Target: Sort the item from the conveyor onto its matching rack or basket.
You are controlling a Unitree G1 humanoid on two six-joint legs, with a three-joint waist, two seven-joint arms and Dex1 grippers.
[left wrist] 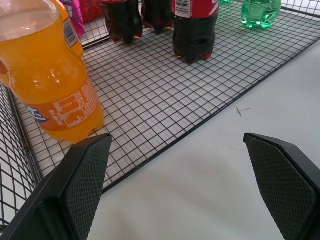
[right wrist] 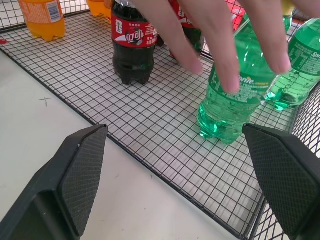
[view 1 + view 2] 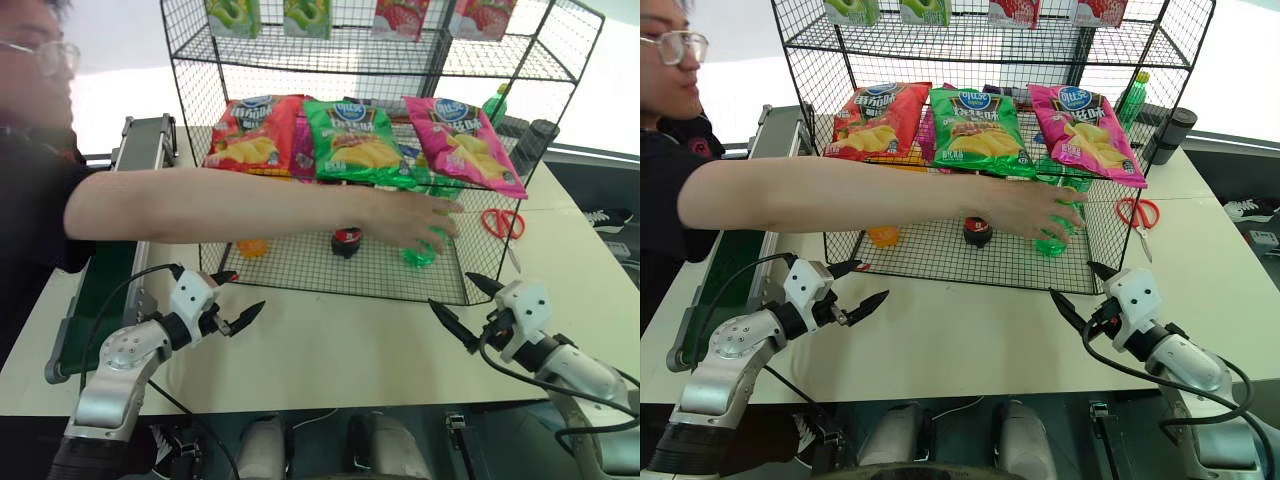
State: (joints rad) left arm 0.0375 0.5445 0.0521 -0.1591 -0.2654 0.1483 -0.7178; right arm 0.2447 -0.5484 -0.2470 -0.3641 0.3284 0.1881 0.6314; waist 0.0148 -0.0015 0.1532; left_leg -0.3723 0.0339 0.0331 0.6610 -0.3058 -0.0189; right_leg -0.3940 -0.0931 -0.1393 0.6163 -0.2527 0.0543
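I see the green bottle (image 2: 234, 102) upright on the rack's (image 3: 300, 272) bottom tier near its right front corner, a person's hand (image 3: 415, 218) on top (cola (image 2: 131, 47) beside it). My left gripper (image 3: 232, 298) and right gripper (image 3: 466, 303) both gape empty over the desk (image 3: 330, 350), near the rack's front edge.

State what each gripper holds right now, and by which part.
Nothing. The left gripper and right gripper both hover open over the table. A person's hand rests on the upper part of the green bottle in the rack.
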